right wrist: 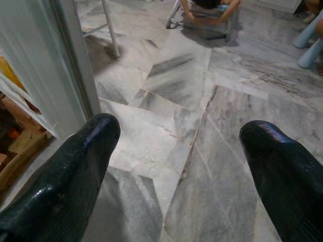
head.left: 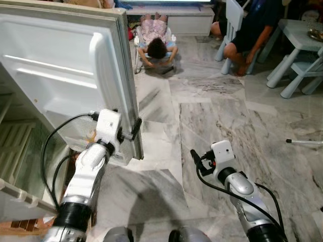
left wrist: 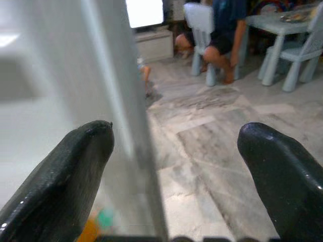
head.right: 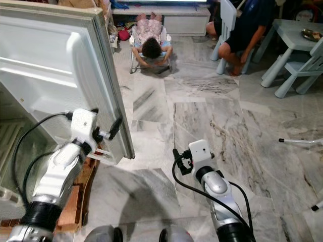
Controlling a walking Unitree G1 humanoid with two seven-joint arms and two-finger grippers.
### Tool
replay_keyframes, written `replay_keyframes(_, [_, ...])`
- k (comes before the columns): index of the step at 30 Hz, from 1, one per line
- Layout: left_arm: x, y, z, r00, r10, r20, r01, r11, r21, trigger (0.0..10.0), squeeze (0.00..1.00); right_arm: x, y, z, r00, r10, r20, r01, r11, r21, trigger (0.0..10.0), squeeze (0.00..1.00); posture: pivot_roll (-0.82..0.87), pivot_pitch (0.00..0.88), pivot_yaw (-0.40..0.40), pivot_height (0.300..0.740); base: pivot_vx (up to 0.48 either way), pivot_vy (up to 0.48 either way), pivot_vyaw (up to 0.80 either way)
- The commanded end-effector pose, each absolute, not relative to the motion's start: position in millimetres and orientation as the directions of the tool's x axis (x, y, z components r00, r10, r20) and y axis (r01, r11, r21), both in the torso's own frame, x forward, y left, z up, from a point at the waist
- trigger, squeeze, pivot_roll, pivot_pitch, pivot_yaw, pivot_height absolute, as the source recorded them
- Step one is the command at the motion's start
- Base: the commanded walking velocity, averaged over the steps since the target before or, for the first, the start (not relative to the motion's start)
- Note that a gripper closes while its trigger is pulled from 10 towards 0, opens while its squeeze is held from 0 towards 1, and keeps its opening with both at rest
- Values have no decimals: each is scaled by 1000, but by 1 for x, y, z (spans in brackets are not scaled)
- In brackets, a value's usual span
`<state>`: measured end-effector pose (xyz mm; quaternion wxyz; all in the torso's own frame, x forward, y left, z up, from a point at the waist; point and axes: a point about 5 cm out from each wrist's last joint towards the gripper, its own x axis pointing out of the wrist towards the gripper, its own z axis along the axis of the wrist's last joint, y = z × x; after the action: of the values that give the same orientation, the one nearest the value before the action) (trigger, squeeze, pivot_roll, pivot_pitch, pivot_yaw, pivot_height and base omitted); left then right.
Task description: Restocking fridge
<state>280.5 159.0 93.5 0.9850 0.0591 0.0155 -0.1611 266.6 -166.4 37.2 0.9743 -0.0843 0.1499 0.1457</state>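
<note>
fridge door [head.left: 70, 75] edge sits between the left gripper [left wrist: 176, 176] fingers, spread wide; right gripper [right wrist: 176, 171] gapes, empty

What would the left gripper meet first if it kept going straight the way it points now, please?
Probably the outer edge of the open fridge door: the left gripper is open with that edge between its fingers. Past it there is only marble floor.

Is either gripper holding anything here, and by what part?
Nothing is clamped. The left gripper is open, its fingers straddling the free edge of the fridge door. The right gripper is open over the floor.
</note>
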Motion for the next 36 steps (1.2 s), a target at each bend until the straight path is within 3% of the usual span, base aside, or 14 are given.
replay_keyframes(1, [271, 174, 97, 962, -270, -38, 272, 956, 111, 10000, 0, 269, -169, 45, 932, 238, -273, -285, 948, -145, 10000, 0, -10, 72, 7, 740, 0, 0, 0])
replay_keyframes(5, [247, 205, 90, 990, -131, -52, 136, 986, 101, 10000, 0, 275, -166, 54, 949, 223, -225, -257, 956, -138, 10000, 0, 17, 79, -1, 740, 0, 0, 0])
replay_keyframes(11, [242, 214, 96, 997, -57, -45, 62, 992, 112, 10000, 0, 281, -158, 61, 948, 247, -200, -278, 950, -143, 10000, 0, 46, 98, -5, 740, 334, 0, -610])
replay_keyframes(18, [238, 213, 102, 998, -49, -37, 53, 991, 124, 10000, 0, 284, -156, 66, 953, 246, -178, -273, 951, -145, 10000, 0, 45, 109, 6, 740, 408, 0, -620])
replay_keyframes(36, [261, 199, 97, 994, -92, -63, 100, 986, 132, 10000, 0, 288, -149, 67, 954, 248, -167, -273, 950, -151, 10000, 0, 24, 96, 4, 740, 424, 0, 0])
